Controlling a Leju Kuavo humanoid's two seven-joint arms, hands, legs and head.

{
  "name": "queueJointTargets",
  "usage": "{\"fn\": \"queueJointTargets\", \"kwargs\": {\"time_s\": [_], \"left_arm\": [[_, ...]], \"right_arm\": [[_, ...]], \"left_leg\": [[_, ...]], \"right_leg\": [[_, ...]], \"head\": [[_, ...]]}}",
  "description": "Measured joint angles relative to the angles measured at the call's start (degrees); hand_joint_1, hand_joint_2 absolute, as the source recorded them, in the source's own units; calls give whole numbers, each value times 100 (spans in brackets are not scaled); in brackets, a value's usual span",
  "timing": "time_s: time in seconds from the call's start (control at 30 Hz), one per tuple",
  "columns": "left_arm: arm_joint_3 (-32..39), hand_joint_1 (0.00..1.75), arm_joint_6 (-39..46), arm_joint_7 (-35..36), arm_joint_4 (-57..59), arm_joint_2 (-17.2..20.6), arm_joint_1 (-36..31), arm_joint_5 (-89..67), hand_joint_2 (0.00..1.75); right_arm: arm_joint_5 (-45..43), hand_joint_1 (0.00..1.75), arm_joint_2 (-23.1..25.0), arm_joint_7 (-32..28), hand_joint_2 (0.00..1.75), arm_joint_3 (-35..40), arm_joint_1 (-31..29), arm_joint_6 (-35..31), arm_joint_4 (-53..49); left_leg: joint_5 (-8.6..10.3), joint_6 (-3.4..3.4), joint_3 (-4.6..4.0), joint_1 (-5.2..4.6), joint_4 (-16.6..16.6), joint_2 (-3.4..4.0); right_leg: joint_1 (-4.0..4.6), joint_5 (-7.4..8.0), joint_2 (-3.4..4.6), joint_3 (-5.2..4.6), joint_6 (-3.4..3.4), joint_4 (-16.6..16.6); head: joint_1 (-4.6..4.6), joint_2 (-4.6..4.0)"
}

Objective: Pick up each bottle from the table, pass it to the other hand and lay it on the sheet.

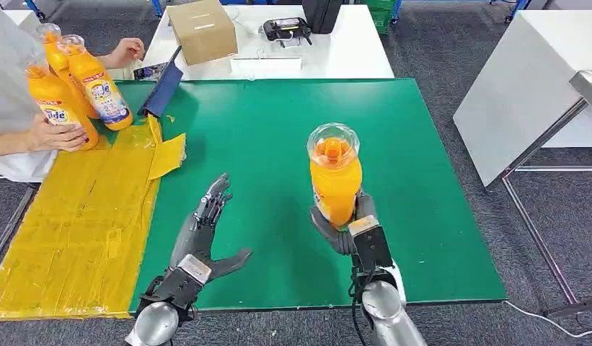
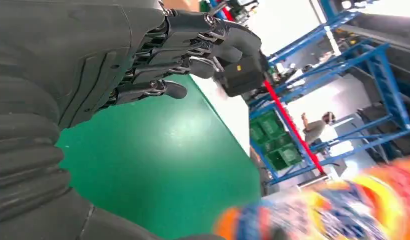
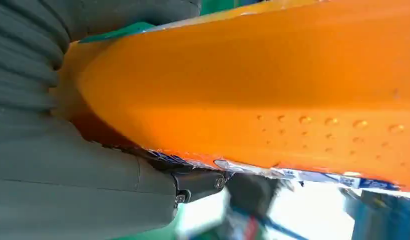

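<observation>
The right hand (image 1: pixel 348 229) wraps its fingers (image 1: pixel 323 229) around an upright orange detergent bottle (image 1: pixel 334 174), held above the green desk (image 1: pixel 278 144). The left hand (image 1: pixel 202 241) hovers beside it, fingers (image 1: pixel 213 198) spread wide, holding nothing. Farther left, a person's hand (image 1: pixel 58 135) gathers three bottles (image 1: pixel 98 83) at the yellow sheet (image 1: pixel 76 216).

An orange bottle (image 1: pixel 335 180) with a clear cap is being shown over a green worktop (image 1: pixel 278 144) beside a yellow sheet (image 1: pixel 76 231).
</observation>
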Motion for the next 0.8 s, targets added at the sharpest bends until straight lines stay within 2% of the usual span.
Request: {"fn": "queueJointTargets", "kwargs": {"time_s": [0.27,0.4,0.63,0.8], "left_arm": [[-236,0,162,-90,0,-22,-108,65,175],[-286,0,181,-111,0,-22,-168,171,175],[-315,0,118,-140,0,-22,-283,247,175],[-308,0,116,-140,0,-4,-291,245,175]], "right_arm": [[-30,175,380,-66,175,633,-423,227,1129],[342,175,417,-66,175,960,-583,297,1442],[1430,175,553,-138,175,1782,-819,-274,1840],[1666,175,544,-125,175,1982,-944,-457,1914]], "left_leg": [[0,0,-5,0,0,-2],[0,0,-8,0,0,1],[1,0,-10,0,0,1],[1,0,-10,0,1,0]], "right_leg": [[0,-1,-2,-5,0,0],[0,0,0,-7,0,0],[0,0,-1,-13,0,0],[-1,0,-1,-14,0,0]], "head": [[0,0],[2,0],[2,0],[2,0]]}}
